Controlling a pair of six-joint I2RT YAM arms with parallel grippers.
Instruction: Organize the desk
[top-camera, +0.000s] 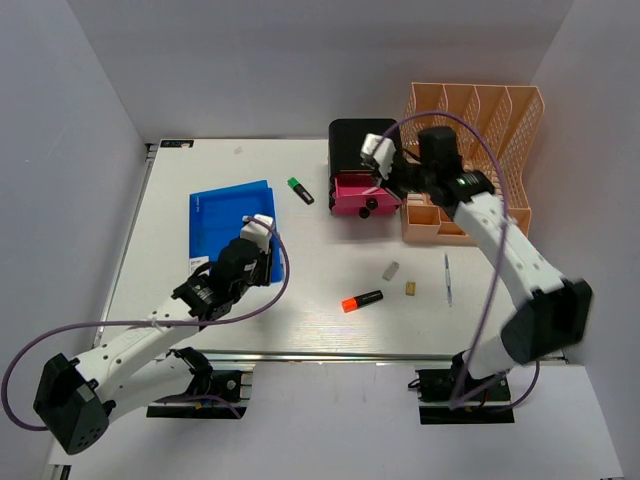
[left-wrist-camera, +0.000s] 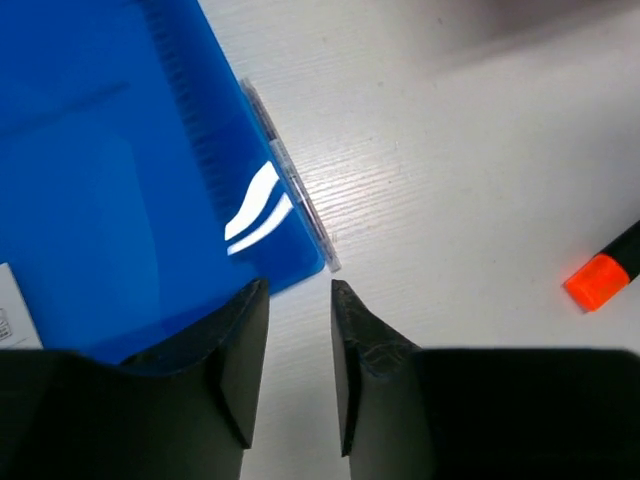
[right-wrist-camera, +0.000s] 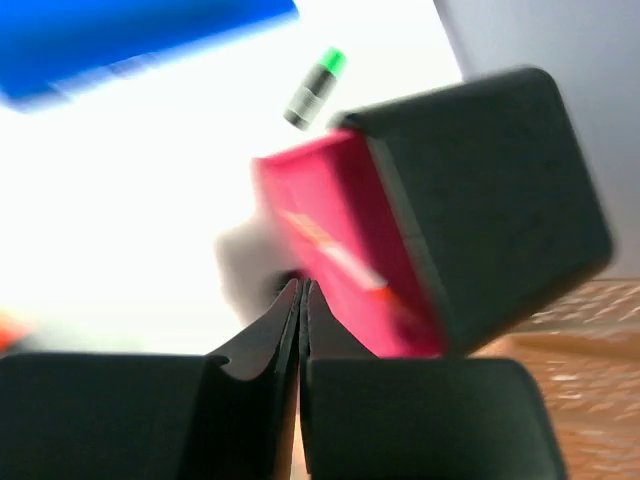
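Note:
The white desk (top-camera: 320, 255) carries a blue folder (top-camera: 228, 222) at the left. My left gripper (top-camera: 268, 258) hovers over the folder's near right corner. In the left wrist view that gripper (left-wrist-camera: 300, 290) is open, bare desk (left-wrist-camera: 450, 150) shows in the gap, and its left finger overlaps the blue folder (left-wrist-camera: 120, 180). My right gripper (top-camera: 385, 183) is at the pink drawer (top-camera: 362, 194) of a black box (top-camera: 352, 140). In the blurred right wrist view it (right-wrist-camera: 301, 285) is shut on nothing, tips just before the pink drawer (right-wrist-camera: 330, 240).
A peach lattice rack (top-camera: 480, 130) stands at the back right. On the desk lie a green highlighter (top-camera: 300, 190), an orange highlighter (top-camera: 362, 300), a grey block (top-camera: 391, 270), a small tan piece (top-camera: 411, 288) and a pen (top-camera: 448, 278). A metal rail (top-camera: 330, 355) runs along the near edge.

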